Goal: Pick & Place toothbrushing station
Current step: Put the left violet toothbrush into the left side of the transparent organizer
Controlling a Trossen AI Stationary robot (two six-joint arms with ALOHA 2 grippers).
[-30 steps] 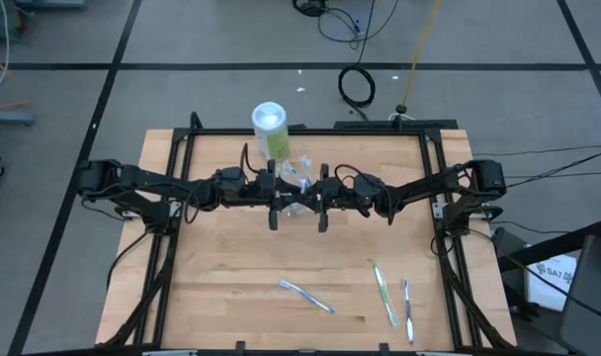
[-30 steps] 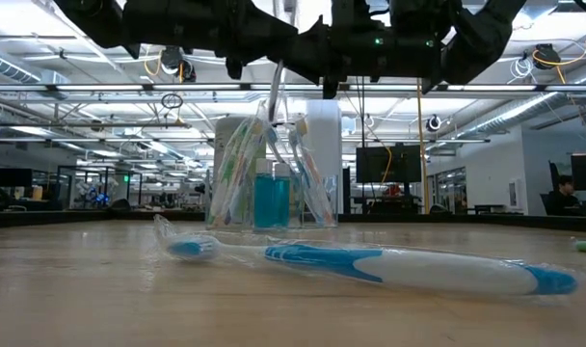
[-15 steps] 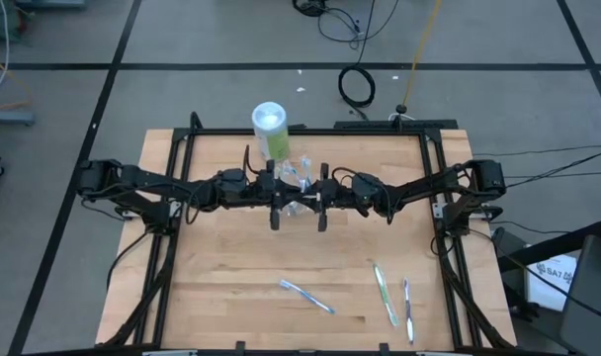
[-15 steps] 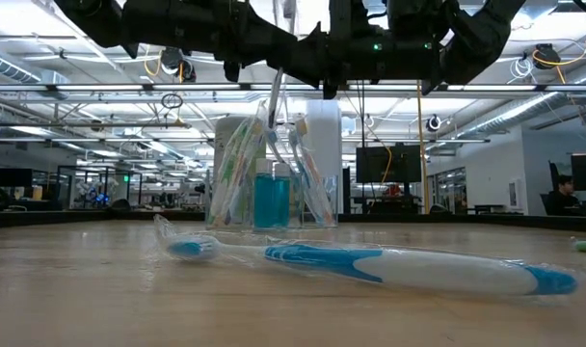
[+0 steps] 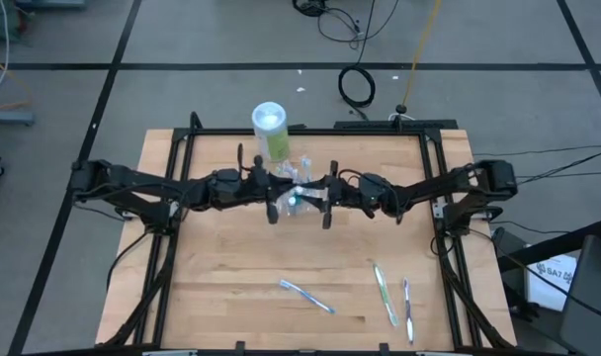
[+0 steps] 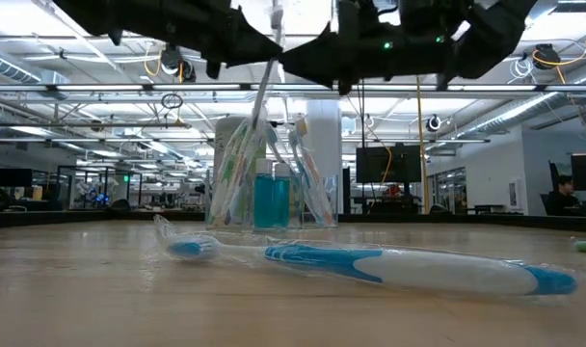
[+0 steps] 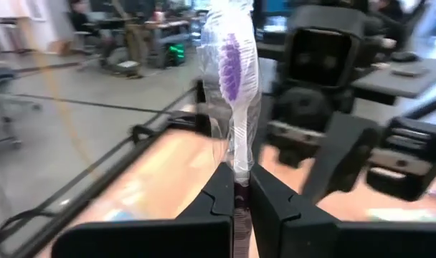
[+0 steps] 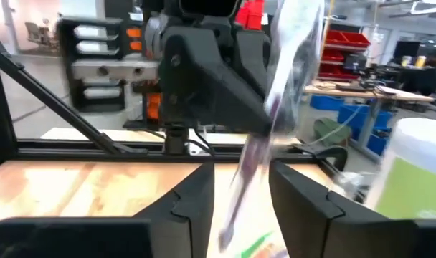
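A clear plastic container (image 6: pixel 227 173) holding several wrapped toothbrushes and a teal tube (image 6: pixel 271 200) stands at the table's middle, just in front of the far edge (image 5: pixel 302 176). Above it my two grippers meet. My left gripper (image 7: pixel 236 179) is shut on a wrapped purple-bristled toothbrush (image 7: pixel 232 72). That brush shows as a slanted stick (image 6: pixel 259 87) in the low view. My right gripper (image 8: pixel 239 186) faces the left one and is open, its fingers on either side of the same brush (image 8: pixel 255 154) without touching it. Whether the brush's lower end is inside the container, I cannot tell. My left gripper pinches the purple toothbrush's handle (image 7: pixel 237 168) between its two fingers, a little below the bristled head. The fingers come nearly level from the table's left and lie across the brush. The brush stands slanted, head up; its lower part shows below the fingers.
A tall green-and-white canister (image 5: pixel 269 127) stands just behind the container. On the near half of the table lie a blue toothbrush (image 5: pixel 305 295), a green one (image 5: pixel 385 292) and a purple one (image 5: pixel 407 309). The black frame rail (image 5: pixel 172 198) borders the wooden top.
The held toothbrush has tipped: in the low view it slants more, its lower part swung toward the left while its top stays above the grippers. Both wrists have turned a little above the container.
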